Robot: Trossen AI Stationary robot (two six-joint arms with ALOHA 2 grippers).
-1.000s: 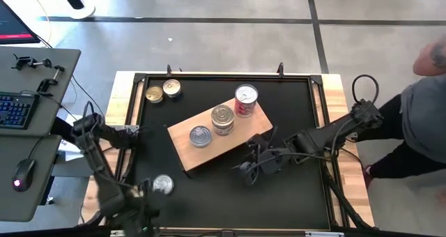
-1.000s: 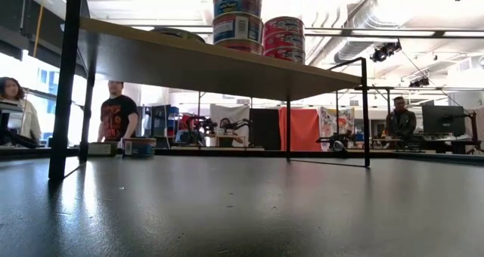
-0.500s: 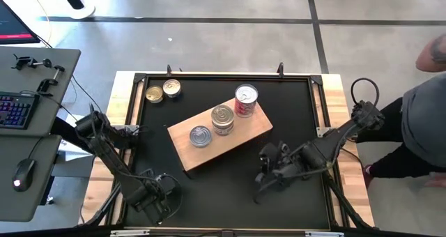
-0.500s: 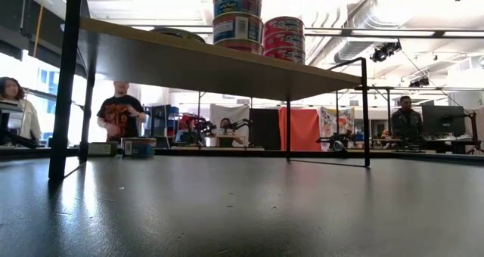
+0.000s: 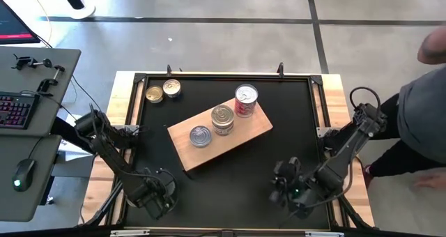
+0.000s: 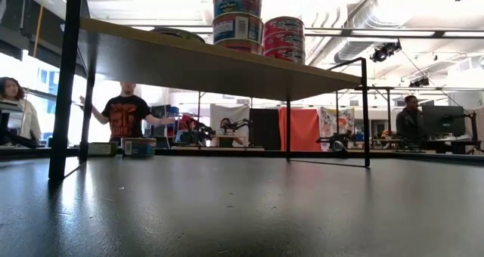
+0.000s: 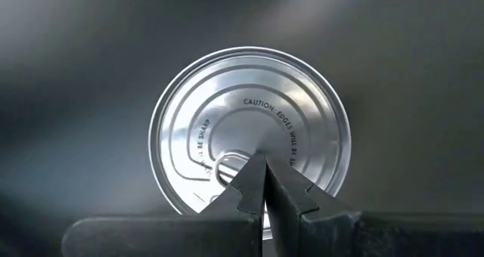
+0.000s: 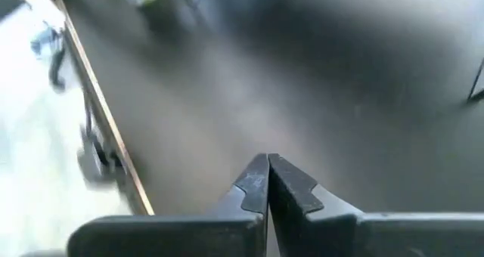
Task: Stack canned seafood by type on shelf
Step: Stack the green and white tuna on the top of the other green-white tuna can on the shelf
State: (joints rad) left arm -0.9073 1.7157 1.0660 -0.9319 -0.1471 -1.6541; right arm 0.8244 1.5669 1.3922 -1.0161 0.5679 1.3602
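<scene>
Down at the lower left of the overhead frame, the left gripper is parked right over a flat silver tin on the black tabletop. Its wrist cam shows the fingers pinched together with nothing between them. Lower right, the right gripper hovers over bare tabletop, also squeezed closed and empty.

Mid-frame, the wooden shelf sits at an angle, carrying a flat silver tin, a gold-topped stack, and the stack of red-label cans at its upper end. Upper left of the tabletop, two more tins sit side by side, off the shelf.
</scene>
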